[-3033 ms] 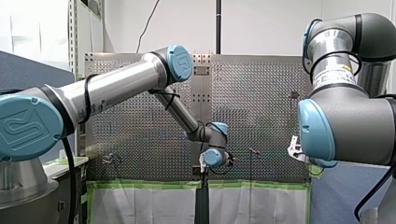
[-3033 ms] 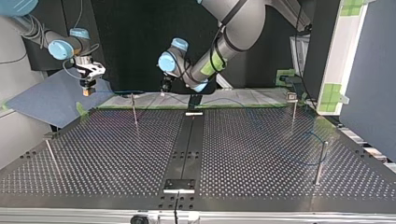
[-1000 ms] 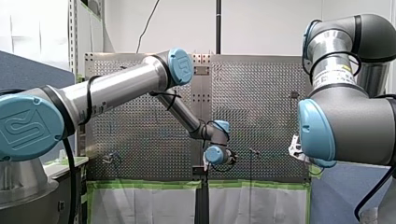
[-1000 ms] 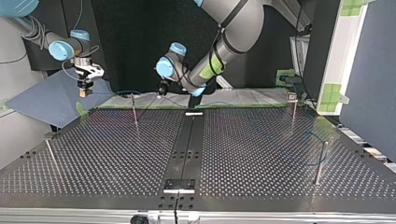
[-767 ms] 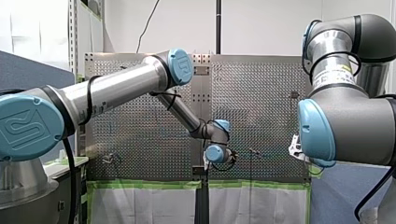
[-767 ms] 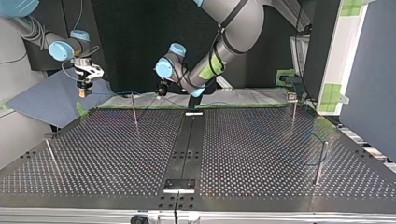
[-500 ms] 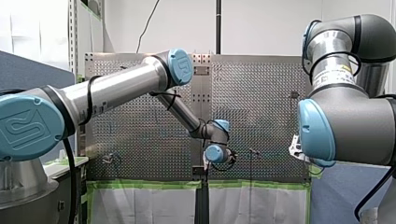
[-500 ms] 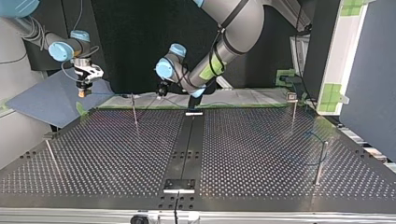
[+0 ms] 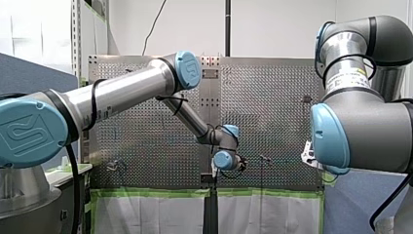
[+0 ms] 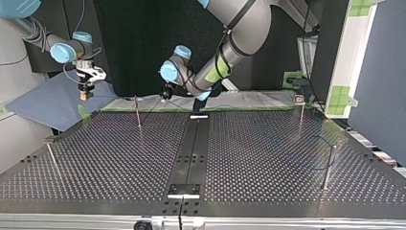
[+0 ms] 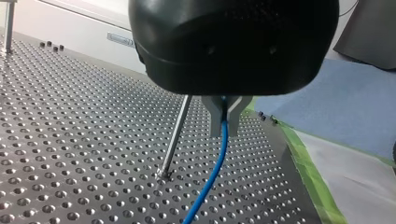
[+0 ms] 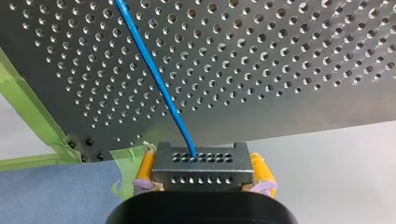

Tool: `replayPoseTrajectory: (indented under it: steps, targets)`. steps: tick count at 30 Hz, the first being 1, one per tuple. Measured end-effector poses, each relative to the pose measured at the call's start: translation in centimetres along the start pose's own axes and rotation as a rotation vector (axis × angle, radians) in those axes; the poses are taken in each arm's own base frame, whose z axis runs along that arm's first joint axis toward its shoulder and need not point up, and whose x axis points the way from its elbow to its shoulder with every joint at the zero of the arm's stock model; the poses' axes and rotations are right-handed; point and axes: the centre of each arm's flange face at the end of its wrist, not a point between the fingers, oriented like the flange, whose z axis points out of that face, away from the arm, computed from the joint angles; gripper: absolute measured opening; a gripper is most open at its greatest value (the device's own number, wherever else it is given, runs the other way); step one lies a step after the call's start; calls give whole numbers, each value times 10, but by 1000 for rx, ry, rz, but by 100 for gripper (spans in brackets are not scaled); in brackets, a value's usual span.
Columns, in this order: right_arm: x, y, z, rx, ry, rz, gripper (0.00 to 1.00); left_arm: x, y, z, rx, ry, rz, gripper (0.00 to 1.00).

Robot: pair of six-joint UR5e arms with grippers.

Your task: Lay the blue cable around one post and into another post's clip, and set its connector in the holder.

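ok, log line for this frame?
left gripper: shut on blue cable, beside post | right gripper: shut on connector, beyond table edge

Cable (image 12: 156, 79) strung along the far edge of the table (image 10: 268, 158)

In the top view my right gripper (image 10: 86, 94) hangs off the table, past its far left corner. The connector (image 12: 201, 161) sits between its pads (image 12: 145, 169), and the cable leads from it over the table's edge. My left gripper (image 10: 165, 97) is near the far edge, between a post (image 10: 138, 114) just to its left and the table's middle strip (image 10: 191, 153). The cable passes between its fingers (image 11: 214, 116) and runs on toward the right side of the table. Three more posts stand well apart: near left (image 10: 53, 160), far right (image 10: 301, 115), near right (image 10: 328, 167).
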Motion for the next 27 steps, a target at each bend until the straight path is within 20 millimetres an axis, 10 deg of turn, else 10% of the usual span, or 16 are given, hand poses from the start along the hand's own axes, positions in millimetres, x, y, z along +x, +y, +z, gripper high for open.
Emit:
replayPoseTrajectory:
  steps: [16,19,25,27]
  targets:
    - [-2,-5,2,7,-2,-8,0,-8,2,5,-4,-12,-21,0]
    - [-2,-7,2,10,-2,-10,0,-8,2,5,-7,-10,-22,15]
    - [-3,-8,2,12,-4,-12,0,-7,2,3,-22,-3,-19,92]
    - [-3,-9,2,14,-5,-13,0,-6,0,2,-23,-1,-16,100]
